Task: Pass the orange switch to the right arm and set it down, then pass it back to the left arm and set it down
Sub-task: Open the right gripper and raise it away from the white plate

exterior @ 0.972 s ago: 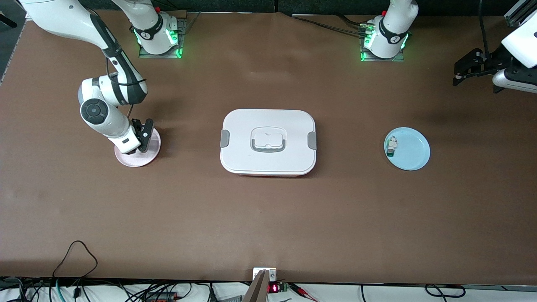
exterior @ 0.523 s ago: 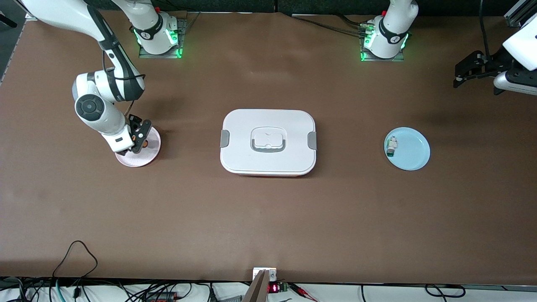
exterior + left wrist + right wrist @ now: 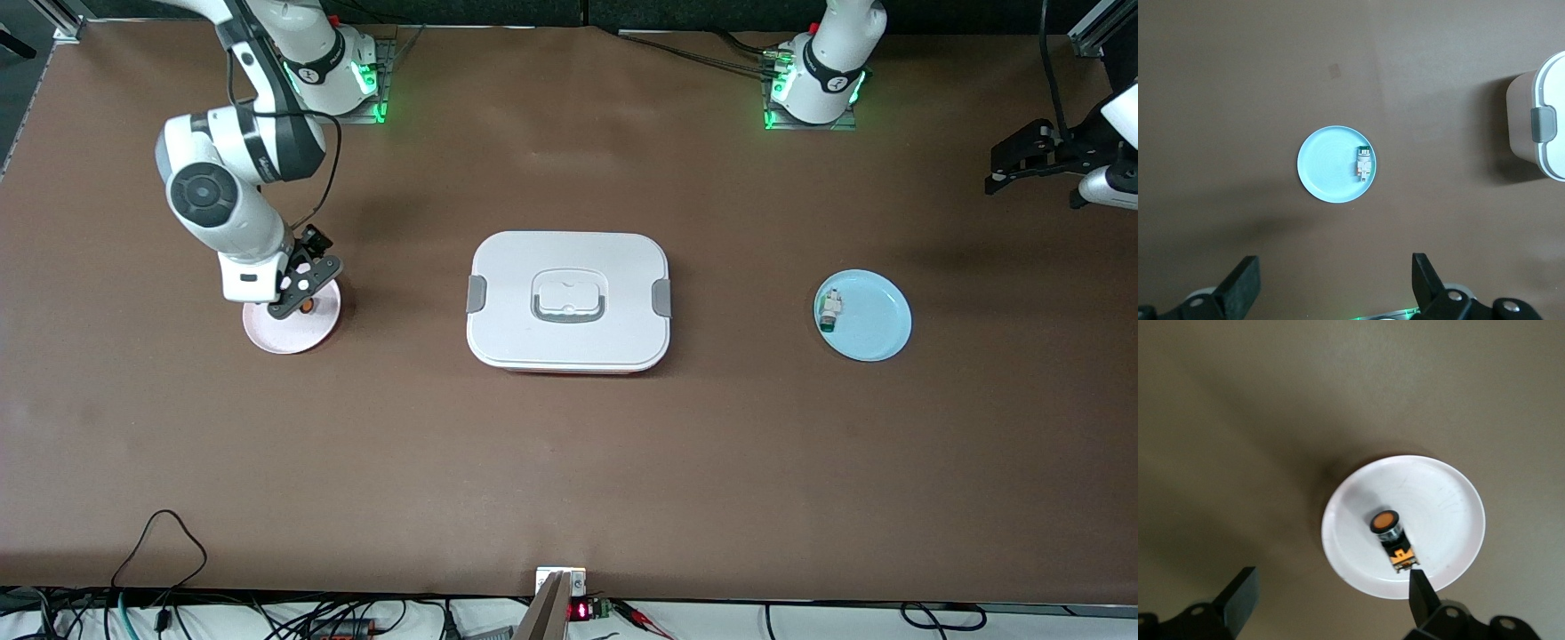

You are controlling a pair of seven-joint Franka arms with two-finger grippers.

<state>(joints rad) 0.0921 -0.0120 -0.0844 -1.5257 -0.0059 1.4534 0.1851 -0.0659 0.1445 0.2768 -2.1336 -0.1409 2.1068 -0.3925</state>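
**Ann:** Looking down at the brown table, I see the orange switch lying on its side in the pink plate, toward the right arm's end of the table. Nothing grips it.

**Ben:** And the right gripper?

**Ann:** It hangs well above that pink plate, its fingers spread apart and holding nothing. From the right wrist view the switch sits between the two finger tips and below them, with its orange cap showing round and its terminal end close under one tip.

**Ben:** What about the white box?

**Ann:** It sits at mid-table with its lid on and the handle flat, between the two plates and well apart from both. One grey clip shows in the left wrist view too.

**Ben:** Now the left gripper.

**Ann:** It's up in the air out by the edge of the table at the left arm's end, fingers apart and empty. That arm waits. Its wrist camera looks straight down on the blue plate.

**Ben:** Is anything in the blue plate?

**Ann:** A small white-and-green part lies there, close to the rim on the side toward the box. The blue plate itself rests about as near the front camera as the pink plate, with the box between them.
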